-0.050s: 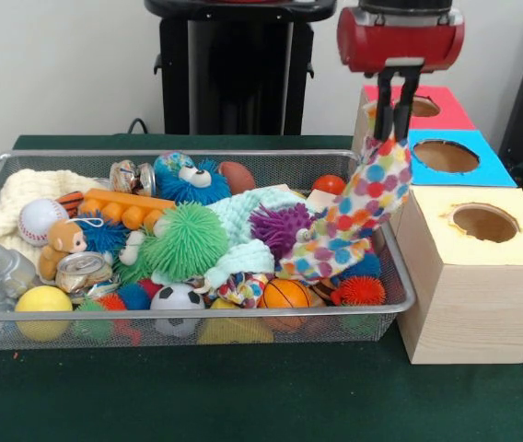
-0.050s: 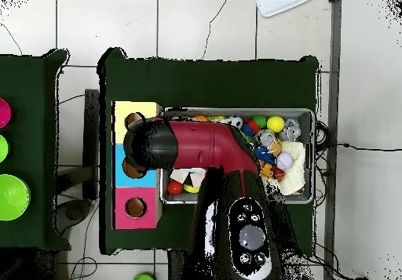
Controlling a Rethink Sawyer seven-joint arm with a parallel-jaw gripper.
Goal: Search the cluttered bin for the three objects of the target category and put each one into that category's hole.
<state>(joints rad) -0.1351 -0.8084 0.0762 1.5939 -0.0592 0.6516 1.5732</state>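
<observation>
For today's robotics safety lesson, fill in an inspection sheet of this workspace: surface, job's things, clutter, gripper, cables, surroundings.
Surface: green cloth-covered table.
Job's things: polka-dot cloth lifted partly out of the wire bin; three wooden boxes with holes, topped yellow, blue and red.
Clutter: balls, spiky toys, cans, a small bear and cloths fill the bin.
Gripper: gripper shut on the cloth, beside the boxes.
Cables: black cable on the floor.
Surroundings: tiled floor, second table with coloured bowls.
</observation>
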